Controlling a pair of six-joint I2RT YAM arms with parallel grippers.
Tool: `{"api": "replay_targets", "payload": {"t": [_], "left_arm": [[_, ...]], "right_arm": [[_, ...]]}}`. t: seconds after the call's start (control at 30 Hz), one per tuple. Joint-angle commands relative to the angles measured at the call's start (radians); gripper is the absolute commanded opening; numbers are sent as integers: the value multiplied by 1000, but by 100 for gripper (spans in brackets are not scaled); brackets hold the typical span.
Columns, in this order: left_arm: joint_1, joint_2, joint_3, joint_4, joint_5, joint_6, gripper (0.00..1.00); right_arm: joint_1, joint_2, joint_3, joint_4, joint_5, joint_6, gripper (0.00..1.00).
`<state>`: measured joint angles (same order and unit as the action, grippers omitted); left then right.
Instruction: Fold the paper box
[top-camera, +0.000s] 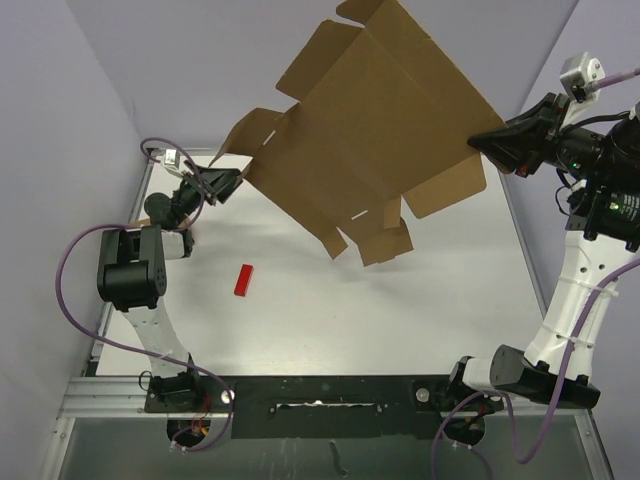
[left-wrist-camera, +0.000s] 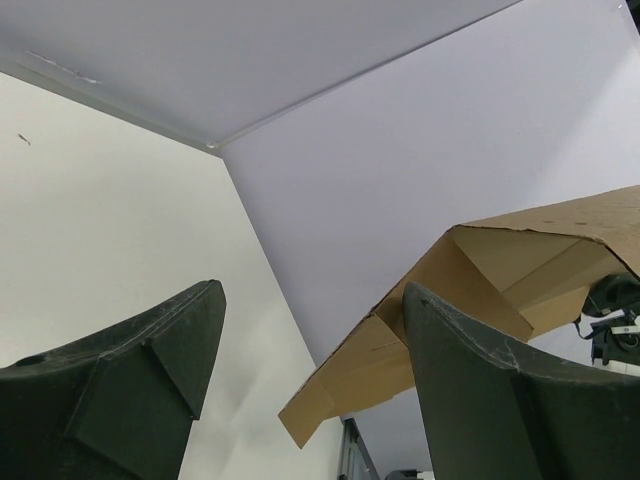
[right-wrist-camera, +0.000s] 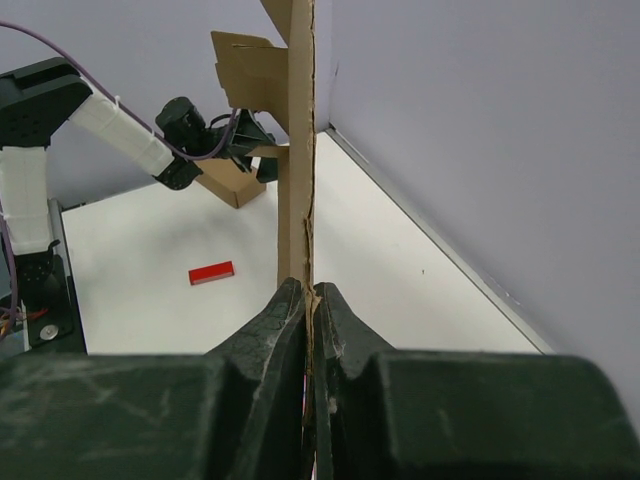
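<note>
The paper box (top-camera: 375, 120) is a large flat sheet of brown cardboard with its flaps spread, hanging tilted in the air above the far half of the table. My right gripper (top-camera: 480, 140) is shut on its right edge; in the right wrist view the jaws (right-wrist-camera: 312, 292) pinch the thin edge of the paper box (right-wrist-camera: 295, 150). My left gripper (top-camera: 236, 183) is open just below the sheet's left flap (top-camera: 250, 132). From the left wrist, that flap of the paper box (left-wrist-camera: 470, 290) lies against the right finger (left-wrist-camera: 490, 390), its corner hanging between the jaws of the left gripper (left-wrist-camera: 312, 290), ungripped.
A small red block (top-camera: 244, 280) lies on the white table (top-camera: 330, 310) left of centre, also seen as the red block (right-wrist-camera: 211, 272). A smaller brown cardboard box (right-wrist-camera: 232, 182) sits by the left arm. Purple walls close in the back and both sides.
</note>
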<state>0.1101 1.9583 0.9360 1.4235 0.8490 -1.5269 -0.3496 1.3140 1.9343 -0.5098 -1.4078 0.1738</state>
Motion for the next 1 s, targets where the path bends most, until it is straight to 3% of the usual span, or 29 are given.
{"api": "replay_targets", "payload": {"t": [0.0, 0.97], "left_arm": [[-7, -54, 26, 89, 31, 1, 71], [-39, -123, 72, 90, 19, -10, 71]], "right_arm": [[-15, -15, 3, 61, -14, 34, 0], [-28, -25, -39, 152, -46, 113, 0]]}}
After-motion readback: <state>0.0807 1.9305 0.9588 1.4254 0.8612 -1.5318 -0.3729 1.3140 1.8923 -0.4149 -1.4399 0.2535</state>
